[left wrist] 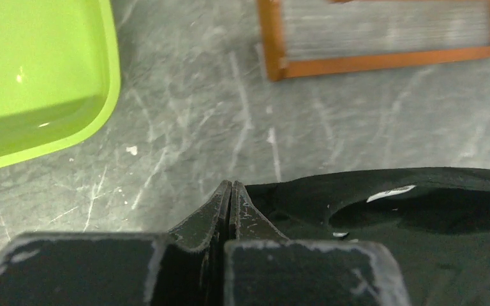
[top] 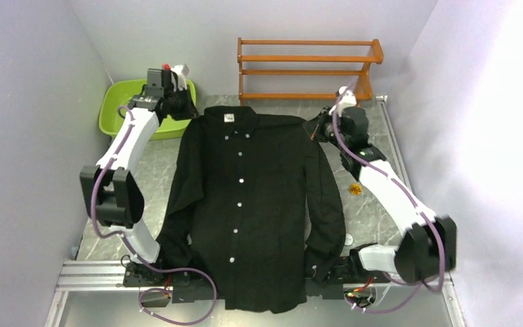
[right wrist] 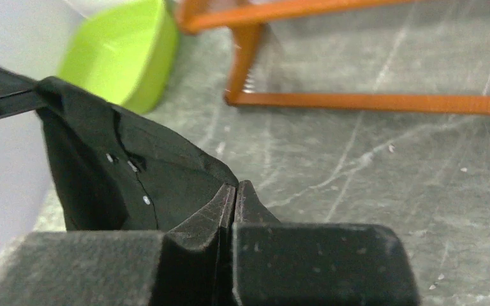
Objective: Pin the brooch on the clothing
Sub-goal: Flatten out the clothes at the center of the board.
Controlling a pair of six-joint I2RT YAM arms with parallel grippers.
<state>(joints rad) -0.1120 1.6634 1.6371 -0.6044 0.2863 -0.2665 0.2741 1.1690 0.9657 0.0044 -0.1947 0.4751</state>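
Observation:
The clothing (top: 245,204), a black button-up shirt, is held by the shoulders, spread face up well above the table, its hem hanging over the near edge. My left gripper (top: 189,110) is shut at the shirt's left shoulder; in the left wrist view the jaws (left wrist: 231,185) meet at the fabric's edge (left wrist: 446,255), next to the white neck label (left wrist: 390,192). My right gripper (top: 315,129) is shut at the other shoulder, where the cloth (right wrist: 102,191) rises to its tips (right wrist: 236,185). The brooch (top: 356,189), small and orange, lies on the table right of the right sleeve.
A green basin (top: 119,102) stands at the back left, just behind the left gripper. An orange wooden rack (top: 306,68) stands against the back wall. A small white disc (top: 349,239) lies by the right cuff. Walls close in on both sides.

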